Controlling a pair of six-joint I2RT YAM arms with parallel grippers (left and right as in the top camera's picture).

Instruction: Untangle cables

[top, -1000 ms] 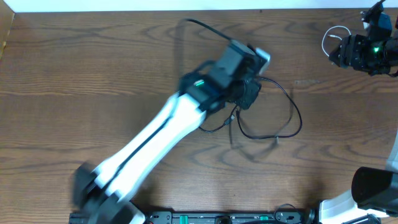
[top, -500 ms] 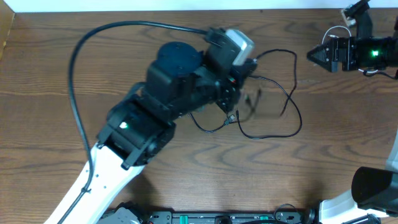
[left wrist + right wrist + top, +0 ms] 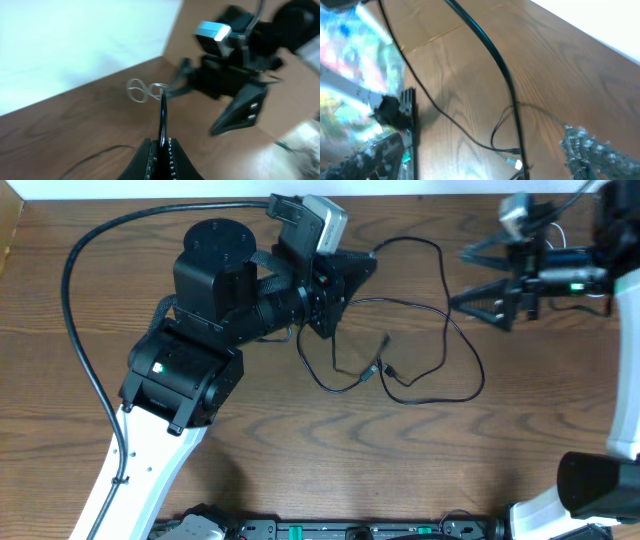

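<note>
- Nearest the robot's side, the bare tabletop [image 3: 400, 470] shows brown wood grain. The left arm [image 3: 180, 375] crosses it from the near left corner toward the far middle.
- Next, the black cable [image 3: 440, 400] sprawls mid-tabletop in loose loops that cross each other. Small plug ends lie close together near the middle of the loops.
- Farther on, one stretch of that cable runs to the left pincer [image 3: 161, 146], which is closed tight on it. In the left wrist view the cord stands straight up out of the pinched fingers.
- Off to the right at about the same depth, the right pincer [image 3: 460, 277] hangs with its jaws spread wide. It points left toward the left pincer, with an arc of the black cable between them.
- Farthest, near the tabletop's far edge, the white cable [image 3: 148, 90] lies in a small figure-eight coil well below the right pincer. From overhead I cannot make it out clearly.
</note>
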